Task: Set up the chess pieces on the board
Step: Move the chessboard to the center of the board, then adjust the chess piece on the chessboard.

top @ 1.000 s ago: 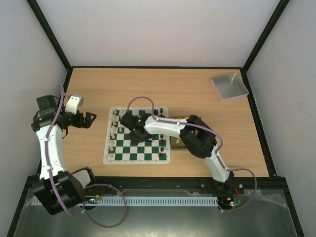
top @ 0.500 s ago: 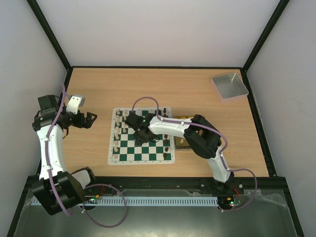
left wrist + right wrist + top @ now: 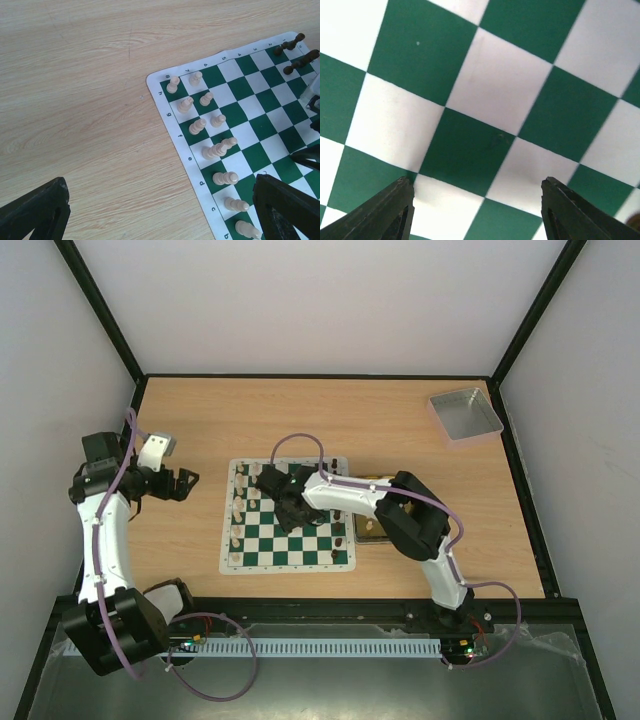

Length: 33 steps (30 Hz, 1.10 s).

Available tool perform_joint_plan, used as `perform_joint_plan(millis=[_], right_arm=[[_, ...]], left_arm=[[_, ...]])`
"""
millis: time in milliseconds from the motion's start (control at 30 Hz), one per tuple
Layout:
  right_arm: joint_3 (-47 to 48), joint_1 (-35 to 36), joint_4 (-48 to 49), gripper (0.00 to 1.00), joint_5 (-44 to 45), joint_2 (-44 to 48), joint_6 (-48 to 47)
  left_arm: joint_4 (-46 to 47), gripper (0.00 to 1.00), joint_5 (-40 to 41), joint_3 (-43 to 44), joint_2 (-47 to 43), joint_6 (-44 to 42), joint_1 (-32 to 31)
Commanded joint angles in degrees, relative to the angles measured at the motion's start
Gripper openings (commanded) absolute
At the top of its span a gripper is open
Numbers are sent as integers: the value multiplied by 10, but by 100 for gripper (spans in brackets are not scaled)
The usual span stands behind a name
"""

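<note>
Shifted right since a second ago: board (image 3: 300, 545). Top view: right claw (image 3: 291, 510) over the board's middle, left claw (image 3: 185, 483) off its left edge. Left wrist: claw spread wide, empty; cream pieces (image 3: 218, 149) line the board's left side. Right wrist: claw spread, empty, above bare squares.

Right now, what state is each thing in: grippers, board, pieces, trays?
Left gripper: open, holding nothing, over bare table.
Right gripper: open, holding nothing, low over bare squares.
Board: flat on the table, partly set.
White pieces: standing along the board's left edge.
Dark pieces: a few on the board's right side.
Gold tray: mostly hidden under the right arm.
Grey tray: empty.
</note>
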<state>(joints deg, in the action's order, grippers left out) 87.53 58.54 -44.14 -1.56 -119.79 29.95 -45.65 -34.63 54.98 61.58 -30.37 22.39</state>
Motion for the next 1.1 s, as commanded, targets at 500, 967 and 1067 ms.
perform_joint_plan(millis=[500,967,1067], right_arm=[[-202,30,-37,42,59,342,129],[-336,83,27,45,40,408,227],[-342,83,44,44,33,389,224]], left_arm=[[41,99,102,-7,-18,59,-112],[85,99,133,-18,-3,115,-156],[88,99,134,-21,-4,117,-157]])
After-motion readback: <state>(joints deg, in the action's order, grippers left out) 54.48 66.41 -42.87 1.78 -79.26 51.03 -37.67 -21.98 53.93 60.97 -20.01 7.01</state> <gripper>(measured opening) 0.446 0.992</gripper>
